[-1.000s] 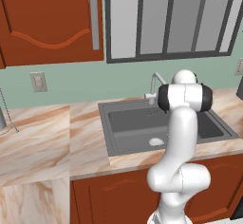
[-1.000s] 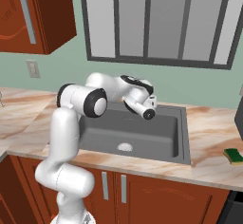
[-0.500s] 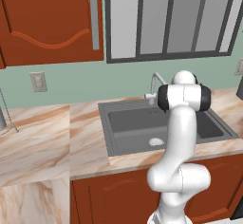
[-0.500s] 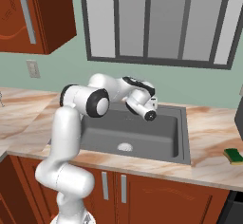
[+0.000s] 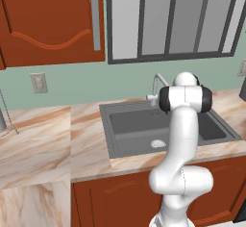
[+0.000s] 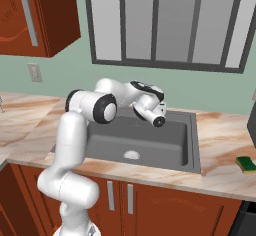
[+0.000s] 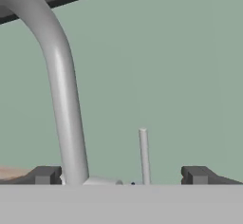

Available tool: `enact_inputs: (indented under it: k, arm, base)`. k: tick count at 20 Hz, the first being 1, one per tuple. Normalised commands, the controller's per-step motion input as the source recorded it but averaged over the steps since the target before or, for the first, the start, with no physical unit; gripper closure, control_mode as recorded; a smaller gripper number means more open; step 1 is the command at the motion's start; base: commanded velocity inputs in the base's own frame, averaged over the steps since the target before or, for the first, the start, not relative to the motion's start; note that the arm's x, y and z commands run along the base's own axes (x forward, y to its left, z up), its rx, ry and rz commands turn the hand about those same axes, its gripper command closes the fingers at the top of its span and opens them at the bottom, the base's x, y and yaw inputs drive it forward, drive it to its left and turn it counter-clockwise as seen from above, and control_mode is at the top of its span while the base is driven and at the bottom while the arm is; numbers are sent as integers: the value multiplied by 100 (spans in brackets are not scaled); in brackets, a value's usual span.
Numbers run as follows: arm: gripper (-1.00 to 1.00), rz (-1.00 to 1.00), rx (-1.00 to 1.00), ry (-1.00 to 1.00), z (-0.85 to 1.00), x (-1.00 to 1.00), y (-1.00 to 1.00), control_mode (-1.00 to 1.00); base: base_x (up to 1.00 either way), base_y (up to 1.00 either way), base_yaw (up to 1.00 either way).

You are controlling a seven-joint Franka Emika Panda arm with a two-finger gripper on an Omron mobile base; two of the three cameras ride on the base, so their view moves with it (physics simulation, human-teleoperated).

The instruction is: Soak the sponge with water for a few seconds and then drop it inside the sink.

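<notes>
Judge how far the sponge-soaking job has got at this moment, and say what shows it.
Nothing is done: the sponge lies on the counter right of the sink, and no water runs. In hand: the open gripper faces the faucet and its thin lever. Left: start water, fetch, soak, drop.

— What does the arm (image 6: 75,145) look like?
— Glossy white, built of thick rounded tube sections; each upper joint is ringed by a dark, nearly black band; the lower body swells into a fat white bulge above a narrower white stem.
— And the hand (image 6: 159,121)?
— White and stubby, ending in a round dark face; close up, its two finger tips (image 7: 46,175) are small, blocky and dark grey; no cables or markings can be made out.
</notes>
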Motion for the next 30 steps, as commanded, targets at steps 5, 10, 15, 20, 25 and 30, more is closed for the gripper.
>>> enact_inputs:
  k: [5,10,15,20,25,30]
  arm:
    - [-100,0,0,0,0,14,0,-100]
    - [-100,0,0,0,0,17,0,-100]
    - [-100,0,0,0,-6,16,0,-100]
    - [-100,0,0,0,-17,11,-6,-100]
    - [-100,0,0,0,-17,7,-4,-100]
    - [-100,0,0,0,-6,8,-12,-100]
  base:
    - [0,0,0]
    - [0,0,0]
    - [0,0,0]
    - [0,0,0]
    - [0,0,0]
    - [0,0,0]
